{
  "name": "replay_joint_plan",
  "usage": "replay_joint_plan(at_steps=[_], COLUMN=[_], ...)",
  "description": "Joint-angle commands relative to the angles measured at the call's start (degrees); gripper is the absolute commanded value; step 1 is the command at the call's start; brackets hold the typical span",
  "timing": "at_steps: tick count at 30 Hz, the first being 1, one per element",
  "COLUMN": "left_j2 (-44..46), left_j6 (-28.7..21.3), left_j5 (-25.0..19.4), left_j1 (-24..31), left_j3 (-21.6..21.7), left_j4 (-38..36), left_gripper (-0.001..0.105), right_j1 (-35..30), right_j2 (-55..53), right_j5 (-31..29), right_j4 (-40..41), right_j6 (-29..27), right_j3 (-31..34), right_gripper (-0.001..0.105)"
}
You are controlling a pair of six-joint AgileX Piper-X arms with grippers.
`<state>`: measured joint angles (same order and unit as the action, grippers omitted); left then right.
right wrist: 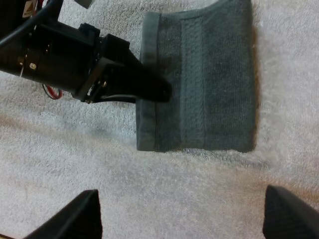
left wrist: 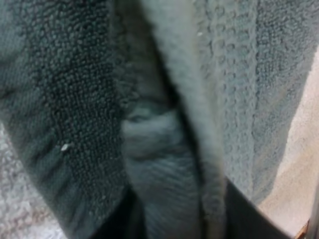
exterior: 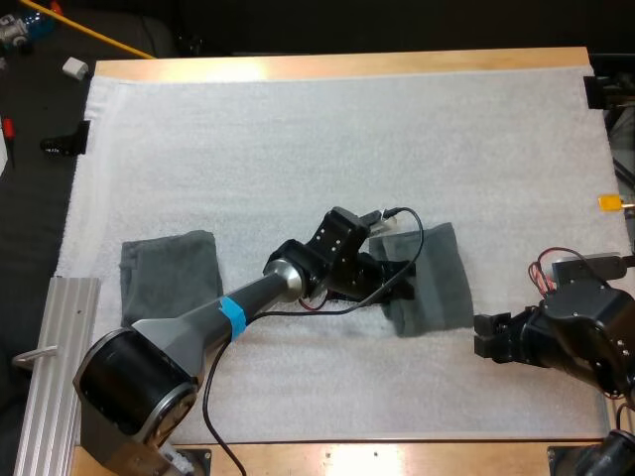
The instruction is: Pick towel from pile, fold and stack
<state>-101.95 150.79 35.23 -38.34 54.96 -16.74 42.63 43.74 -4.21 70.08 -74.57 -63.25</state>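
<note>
Found folded towel [exterior: 442, 283] flat on mat [exterior: 298, 149], right of centre, left hem clamped in left gripper [exterior: 400, 286]. Noted right gripper [exterior: 484, 335] near towel's right side, fingers apart, touching nothing. Noted second towel [exterior: 169, 273] well apart at mat's left.

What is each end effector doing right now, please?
Left end effector: closed on the towel at its edge.
Right end effector: open, holding nothing.

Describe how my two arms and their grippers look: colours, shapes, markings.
The left arm has a tapered silver-grey link with a band of blue tape, a round black joint housing and a boxy black wrist. The left gripper has two black fingers. The right arm is black and blocky; the right gripper has two black wedge-shaped fingers.
</note>
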Motion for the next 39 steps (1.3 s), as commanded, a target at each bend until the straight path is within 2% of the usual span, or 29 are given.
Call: replay_joint_plan(at_steps=[1,5,7,8,10,11,13,14,15,17,18,20,22,26,28,33,39], left_j2=[0.3,3.1,7.5,8.4,8.3,10.5,14.3,15.1,17.0,18.6,20.3,21.7,24.1,26.0,25.5,25.9,26.2], left_j6=[-1.3,-8.5,-17.8,-20.1,-18.2,-21.6,-31.3,-33.9,-39.3,-44.0,-48.1,-51.1,-54.8,-57.0,-56.1,-56.6,-57.4], left_j5=[1.0,0.3,-2.7,-3.5,-2.3,-3.3,-7.9,-9.6,-13.7,-18.3,-23.2,-26.9,-31.7,-34.1,-32.9,-31.7,-31.3], left_j1=[-0.2,0.2,2.6,3.4,2.8,4.0,7.5,8.4,10.6,12.8,15.1,17.4,21.9,27.8,26.9,33.5,39.1], left_j3=[0.6,0.7,0.9,1.0,0.9,1.3,2.5,3.0,3.9,4.9,5.8,6.6,7.5,7.5,7.2,7.0,6.6], left_j4=[-0.5,-3.9,-11.7,-13.8,-11.9,-15.2,-25.8,-28.7,-34.5,-39.3,-44.1,-47.3,-51.1,-53.4,-52.4,-53.2,-53.6], left_gripper=[0.001,0.001,0.001,0.001,0.000,0.000,0.000,0.000,0.000,0.000,0.000,0.000,0.000,0.000,0.000,0.000,0.000], right_j1=[0.1,0.1,0.0,-0.1,0.0,0.0,0.2,0.1,0.1,0.1,0.1,0.1,0.2,0.3,0.1,0.0,0.0], right_j2=[-0.4,-0.5,-0.4,-0.4,-0.1,-0.2,-0.2,-0.2,-0.2,-0.2,-0.3,-0.2,-0.3,-0.3,-0.3,-0.2,-0.3], right_j5=[-0.3,-0.2,-0.1,-0.1,-0.2,-0.2,0.0,0.0,0.0,0.0,0.0,0.0,0.0,0.1,-0.2,-0.1,0.0], right_j4=[0.0,0.0,-0.1,-0.1,0.2,0.1,0.2,0.1,0.1,0.1,0.1,0.1,0.0,0.0,0.3,0.4,0.5], right_j6=[-0.1,-0.1,-0.2,-0.2,-0.1,-0.2,-0.3,-0.3,-0.3,-0.3,-0.3,-0.3,-0.3,-0.3,-0.2,-0.1,0.1], right_j3=[-0.1,-0.1,-0.1,-0.1,-0.1,-0.1,-0.1,-0.1,-0.1,-0.1,-0.1,-0.2,-0.1,-0.1,-0.1,-0.1,0.0], right_gripper=[0.065,0.065,0.065,0.065,0.065,0.065,0.065,0.065,0.065,0.065,0.065,0.065,0.065,0.065,0.065,0.065,0.065])
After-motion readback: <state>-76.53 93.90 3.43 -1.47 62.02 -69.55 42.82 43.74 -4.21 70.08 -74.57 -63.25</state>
